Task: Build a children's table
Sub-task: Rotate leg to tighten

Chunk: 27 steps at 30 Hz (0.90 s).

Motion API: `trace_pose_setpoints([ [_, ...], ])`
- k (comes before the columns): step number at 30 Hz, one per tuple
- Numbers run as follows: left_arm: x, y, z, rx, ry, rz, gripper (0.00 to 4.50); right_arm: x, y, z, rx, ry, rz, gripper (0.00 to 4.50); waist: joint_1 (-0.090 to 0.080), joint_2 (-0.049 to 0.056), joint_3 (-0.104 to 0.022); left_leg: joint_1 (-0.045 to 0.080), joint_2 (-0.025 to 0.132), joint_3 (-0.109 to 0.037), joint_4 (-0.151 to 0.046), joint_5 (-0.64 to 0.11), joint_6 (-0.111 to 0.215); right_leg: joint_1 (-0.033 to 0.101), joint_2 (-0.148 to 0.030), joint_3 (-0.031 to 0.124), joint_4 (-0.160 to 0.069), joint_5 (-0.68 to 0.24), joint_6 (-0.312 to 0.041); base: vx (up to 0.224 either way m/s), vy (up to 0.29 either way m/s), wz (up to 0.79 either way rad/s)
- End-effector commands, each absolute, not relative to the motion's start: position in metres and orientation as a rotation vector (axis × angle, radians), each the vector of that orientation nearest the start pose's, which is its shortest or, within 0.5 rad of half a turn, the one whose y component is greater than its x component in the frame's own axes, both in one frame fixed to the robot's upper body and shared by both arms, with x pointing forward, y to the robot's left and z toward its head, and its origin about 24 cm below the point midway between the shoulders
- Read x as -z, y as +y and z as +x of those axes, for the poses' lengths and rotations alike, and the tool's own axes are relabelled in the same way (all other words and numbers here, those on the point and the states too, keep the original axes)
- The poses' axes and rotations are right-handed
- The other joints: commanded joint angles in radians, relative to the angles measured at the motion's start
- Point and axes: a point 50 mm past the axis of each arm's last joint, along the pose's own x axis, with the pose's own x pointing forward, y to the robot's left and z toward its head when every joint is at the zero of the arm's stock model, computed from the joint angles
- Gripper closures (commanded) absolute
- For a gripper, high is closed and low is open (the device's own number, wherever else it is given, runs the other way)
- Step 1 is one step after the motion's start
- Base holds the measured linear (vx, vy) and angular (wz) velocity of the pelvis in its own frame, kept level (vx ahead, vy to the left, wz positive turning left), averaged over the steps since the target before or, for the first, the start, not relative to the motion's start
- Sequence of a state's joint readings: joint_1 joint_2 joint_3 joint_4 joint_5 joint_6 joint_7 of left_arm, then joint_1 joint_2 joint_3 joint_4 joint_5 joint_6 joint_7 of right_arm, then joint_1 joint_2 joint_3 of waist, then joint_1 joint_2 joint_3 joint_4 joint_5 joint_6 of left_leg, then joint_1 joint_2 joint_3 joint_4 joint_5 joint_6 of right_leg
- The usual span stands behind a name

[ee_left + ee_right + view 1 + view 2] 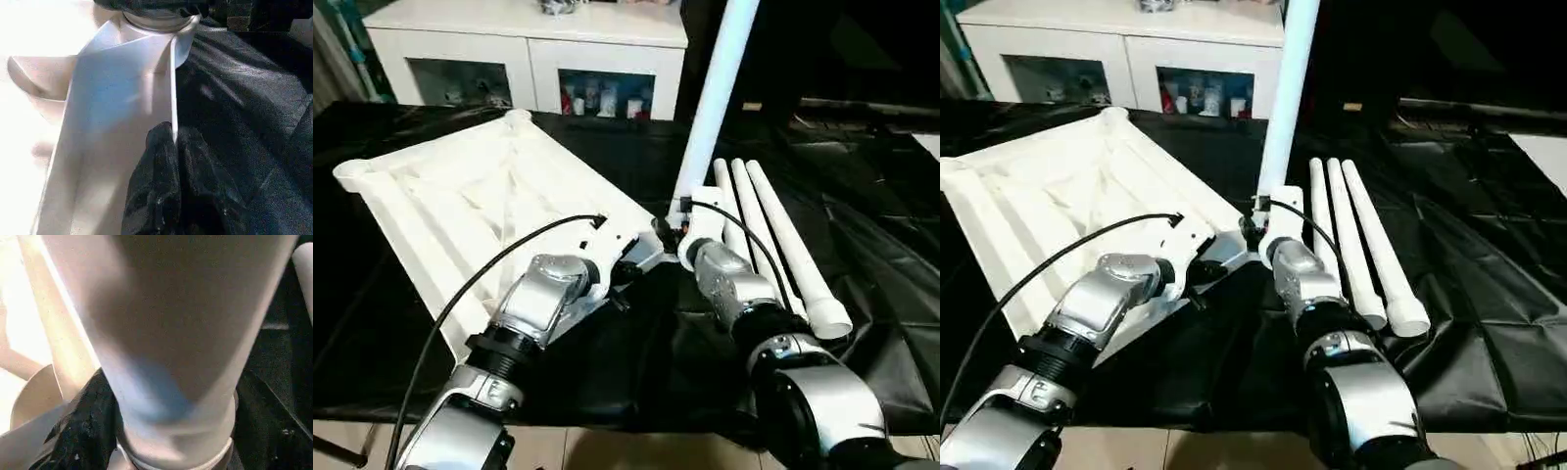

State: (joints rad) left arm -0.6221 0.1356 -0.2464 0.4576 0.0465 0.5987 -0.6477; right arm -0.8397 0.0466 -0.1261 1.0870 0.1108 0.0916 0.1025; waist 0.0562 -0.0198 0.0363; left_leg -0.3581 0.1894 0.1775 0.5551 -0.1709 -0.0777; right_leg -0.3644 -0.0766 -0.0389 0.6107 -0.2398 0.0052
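Observation:
The white tabletop (460, 196) lies upside down on a black cloth, ribbed underside up. At its near right corner one white leg (715, 98) stands upright, leaning slightly, with its foot in the round corner socket (156, 19). My right gripper (683, 217) clasps that leg just above the socket; the leg (171, 333) looms close in the right wrist view. My left gripper (641, 257) is shut on the tabletop's thin rim (172, 88) just beside that corner, black fingers (156, 161) pinching the edge. Three more legs (783, 245) lie side by side on the cloth to the right.
The black cloth (636, 362) covers the low work surface up to its front edge near my forearms. A white glass-door cabinet (529, 49) stands behind the tabletop. A black cable (489, 264) runs along my left forearm.

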Motion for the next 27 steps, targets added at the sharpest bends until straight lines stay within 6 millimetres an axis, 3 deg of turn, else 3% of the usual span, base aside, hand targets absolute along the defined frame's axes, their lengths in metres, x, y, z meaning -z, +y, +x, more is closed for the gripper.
trace_pose_setpoints([
  [1, -0.049, 0.072, 0.329, 0.849, 0.58, 0.257, 4.5, 0.003, -0.06, 0.343, -0.328, 0.603, 0.177, 1.79, -0.003, 0.014, -0.028, 0.006, 0.04, -0.015, -0.079, -0.324, -0.019, 0.007, -0.06, 0.04, -0.088, -0.167, -0.176, 0.0, 0.0, 0.0],
  [3, -0.049, 0.075, 0.33, 0.85, 0.57, 0.263, 4.5, -0.006, -0.06, 0.349, -0.341, 0.555, 0.221, 1.23, -0.005, 0.016, -0.027, 0.008, 0.041, -0.016, -0.08, -0.353, -0.025, 0.005, -0.06, 0.04, -0.092, -0.204, -0.173, 0.0, 0.0, 0.0],
  [8, -0.051, 0.08, 0.328, 0.858, 0.552, 0.27, 4.5, -0.021, -0.061, 0.358, -0.401, 0.468, 0.198, 0.83, -0.007, 0.016, -0.031, 0.005, 0.043, -0.015, -0.078, -0.334, -0.017, 0.005, -0.063, 0.042, -0.091, -0.191, -0.18, 0.0, 0.0, 0.0],
  [11, -0.055, 0.087, 0.326, 0.892, 0.529, 0.279, 4.5, -0.038, -0.066, 0.365, -0.471, 0.37, 0.159, 0.62, -0.008, 0.01, -0.042, -0.012, 0.04, -0.01, -0.063, -0.16, 0.031, 0.022, -0.059, 0.036, -0.064, 0.055, -0.218, 0.0, 0.0, 0.0],
  [14, -0.059, 0.093, 0.323, 0.933, 0.504, 0.263, 4.5, -0.046, -0.071, 0.367, -0.552, 0.339, 0.116, 0.31, -0.009, 0.012, -0.053, -0.011, 0.035, -0.006, -0.046, -0.054, 0.088, 0.028, -0.054, 0.032, -0.047, 0.24, -0.263, 0.0, 0.0, 0.0],
  [18, -0.061, 0.104, 0.317, 1.007, 0.47, 0.279, 4.5, -0.049, -0.082, 0.361, -0.708, 0.328, -0.005, 0.31, -0.002, 0.012, -0.061, -0.012, 0.034, -0.006, -0.033, 0.023, 0.145, 0.034, -0.049, 0.027, -0.034, 0.384, -0.279, 0.0, 0.0, 0.0],
  [20, -0.062, 0.11, 0.315, 1.038, 0.46, 0.278, 4.5, -0.046, -0.09, 0.356, -0.785, 0.337, -0.085, 0.31, 0.001, 0.012, -0.058, -0.01, 0.034, -0.006, -0.032, 0.022, 0.153, 0.033, -0.047, 0.025, -0.035, 0.384, -0.286, 0.0, 0.0, 0.0],
  [23, -0.065, 0.118, 0.312, 1.076, 0.433, 0.284, 4.5, -0.04, -0.104, 0.347, -0.891, 0.343, -0.214, 0.31, 0.004, 0.014, -0.054, -0.007, 0.043, -0.005, -0.038, -0.043, 0.13, 0.029, -0.055, 0.027, -0.04, 0.277, -0.289, 0.0, 0.0, 0.0],
  [24, -0.067, 0.121, 0.31, 1.11, 0.415, 0.274, 4.5, -0.04, -0.109, 0.343, -0.932, 0.336, -0.223, 0.31, 0.005, 0.016, -0.052, -0.006, 0.044, -0.005, -0.04, -0.088, 0.109, 0.029, -0.056, 0.029, -0.044, 0.213, -0.286, 0.0, 0.0, 0.0],
  [27, -0.07, 0.125, 0.303, 1.175, 0.397, 0.266, 4.5, -0.044, -0.115, 0.339, -0.999, 0.3, -0.175, 0.31, 0.006, 0.018, -0.052, -0.006, 0.044, -0.005, -0.041, -0.114, 0.097, 0.031, -0.057, 0.032, -0.045, 0.188, -0.286, 0.0, 0.0, 0.0],
])
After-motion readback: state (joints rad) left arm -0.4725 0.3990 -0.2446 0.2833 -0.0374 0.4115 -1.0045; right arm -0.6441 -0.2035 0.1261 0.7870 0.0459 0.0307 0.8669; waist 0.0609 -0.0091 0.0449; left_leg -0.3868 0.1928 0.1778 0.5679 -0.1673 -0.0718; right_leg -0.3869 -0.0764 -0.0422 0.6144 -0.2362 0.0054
